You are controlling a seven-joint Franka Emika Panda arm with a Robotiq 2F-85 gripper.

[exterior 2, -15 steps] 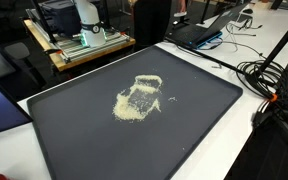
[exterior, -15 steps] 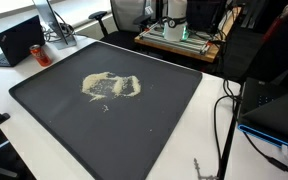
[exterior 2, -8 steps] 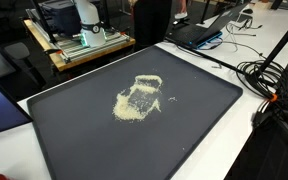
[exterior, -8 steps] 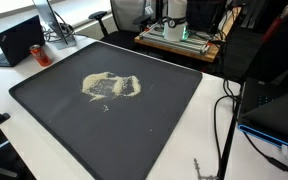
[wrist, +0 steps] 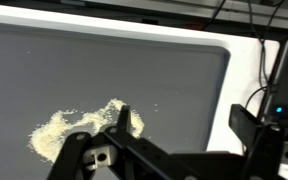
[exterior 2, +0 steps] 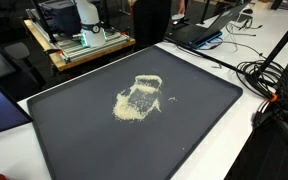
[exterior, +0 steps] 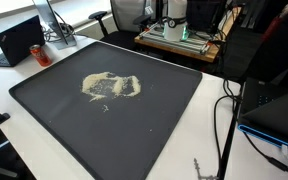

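Change over the last second: a small shift sideways and up, with a slight turn; black two-fingered pincer (wrist: 181, 128) at the same fully released spread, grasping nothing. Meaning for the work in hand: no contact, heap undisturbed. Count: one pincer, seen in the wrist view only. One heap of pale beige crumbly grains (wrist: 79, 128) (exterior: 111, 87) (exterior 2: 139, 98), below the pincer, just ahead of one fingertip, apart from both. A few stray grains beside the heap, too small to number. One large black rimmed rectangular tray (wrist: 134, 60) (exterior: 134, 130) (exterior 2: 184, 130) beneath pincer and heap. At least two open black laptops (exterior: 19, 40), well apart from the pincer, off the tray.
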